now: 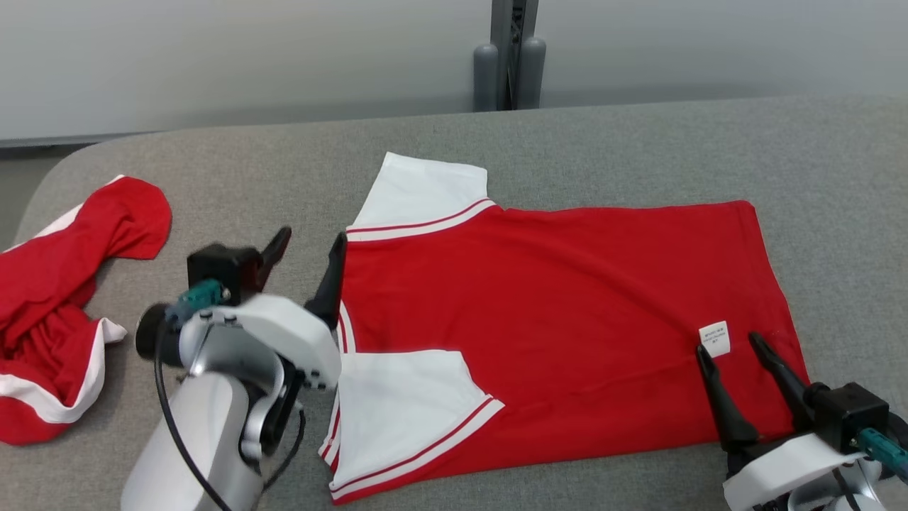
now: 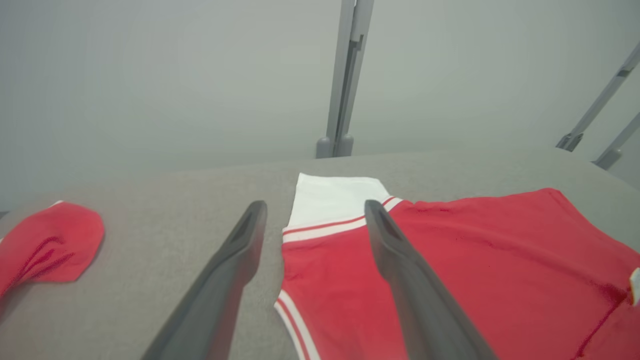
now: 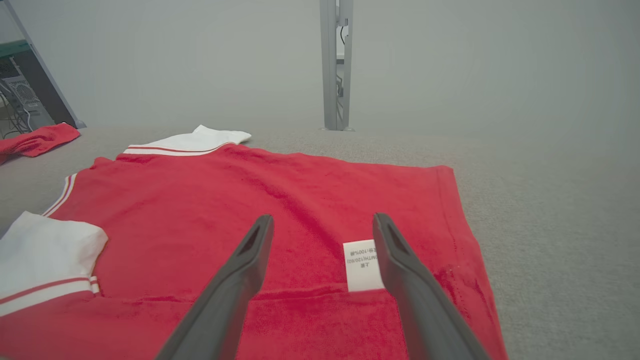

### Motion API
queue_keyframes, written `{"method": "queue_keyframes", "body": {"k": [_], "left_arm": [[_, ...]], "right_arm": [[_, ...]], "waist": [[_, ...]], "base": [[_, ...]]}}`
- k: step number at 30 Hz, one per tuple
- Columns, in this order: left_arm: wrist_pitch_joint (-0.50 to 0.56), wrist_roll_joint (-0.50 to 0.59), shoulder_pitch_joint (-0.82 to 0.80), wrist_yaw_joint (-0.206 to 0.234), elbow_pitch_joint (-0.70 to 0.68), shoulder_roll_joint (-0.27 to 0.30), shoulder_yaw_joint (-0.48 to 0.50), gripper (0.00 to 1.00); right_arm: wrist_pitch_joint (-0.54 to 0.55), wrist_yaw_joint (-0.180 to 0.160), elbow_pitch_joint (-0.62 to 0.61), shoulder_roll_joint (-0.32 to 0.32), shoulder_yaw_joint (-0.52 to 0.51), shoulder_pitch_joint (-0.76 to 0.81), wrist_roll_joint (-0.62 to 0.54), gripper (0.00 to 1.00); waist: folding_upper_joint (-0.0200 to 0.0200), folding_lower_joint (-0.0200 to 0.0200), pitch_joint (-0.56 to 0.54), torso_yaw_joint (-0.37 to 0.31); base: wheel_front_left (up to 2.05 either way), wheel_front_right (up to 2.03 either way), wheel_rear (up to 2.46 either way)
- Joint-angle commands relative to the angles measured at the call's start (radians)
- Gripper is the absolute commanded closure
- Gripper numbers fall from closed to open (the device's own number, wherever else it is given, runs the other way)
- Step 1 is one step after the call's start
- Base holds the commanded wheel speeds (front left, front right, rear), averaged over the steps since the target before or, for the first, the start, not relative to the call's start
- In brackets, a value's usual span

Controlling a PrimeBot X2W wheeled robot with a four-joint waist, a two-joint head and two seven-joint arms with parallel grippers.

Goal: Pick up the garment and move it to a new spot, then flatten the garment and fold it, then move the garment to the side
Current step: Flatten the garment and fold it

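Garment (image 1: 553, 298), a red shirt w/ white sleeves, is being seen lying spread flat at mid table (image 1: 603, 142) on the grey cloth top, neck end toward the robot's left, hem toward its right. Far sleeve (image 1: 425, 191) is being shown sticking out past the red body; near sleeve (image 1: 404, 404) is being shown laid in over it. In the right wrist view a crease is being seen running across the near part, w/ a white label (image 1: 714, 338) sitting just above it. Left gripper (image 1: 312, 241) is being held at the neck-end edge, jaws spread wide & nothing gripped: one finger over the red cloth, the other over bare table. Right gripper (image 1: 729, 345) is being held over the near hem corner, jaws also spread & empty, label beside one finger. Tips aren't touching cloth. A 2nd red/white garment (image 1: 50, 312) is lying bunched at the table's left end, well apart.
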Motion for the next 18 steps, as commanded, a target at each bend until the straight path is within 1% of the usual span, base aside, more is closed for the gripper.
{"method": "queue_keyframes", "body": {"k": [1, 5, 9, 13, 18], "left_arm": [[-0.004, 0.007, -0.048, -0.006, 0.011, 0.0, 0.004, 0.0], [0.015, 0.016, -0.245, -0.031, 0.148, -0.002, 0.0, 0.0], [0.069, -0.003, -0.421, -0.054, 0.309, -0.006, 0.009, 0.0], [0.089, -0.007, -0.575, -0.064, 0.478, -0.012, 0.012, 0.0], [0.086, -0.005, -0.725, -0.071, 0.663, -0.026, 0.004, 0.0]], "right_arm": [[-0.007, 0.0, 0.0, -0.01, 0.0, -0.019, 0.005, 0.0], [-0.012, 0.0, -0.006, -0.016, 0.015, -0.07, 0.003, 0.0], [-0.022, -0.001, -0.007, -0.019, 0.027, -0.122, 0.007, 0.0], [-0.031, 0.0, 0.005, -0.012, 0.052, -0.176, 0.008, 0.0], [-0.047, -0.001, 0.022, -0.01, 0.085, -0.231, 0.016, 0.0]], "waist": [[0.0, 0.0, 0.044, -0.015], [0.0, 0.0, 0.13, -0.036], [0.0, 0.0, 0.213, -0.061], [0.0, 0.0, 0.29, -0.092], [0.0, 0.0, 0.353, -0.139]], "base": [[0.0, 0.0, 0.0], [0.0, 0.0, 0.0], [0.0, 0.0, 0.0], [0.0, 0.0, 0.0], [0.0, 0.0, 0.0]]}}
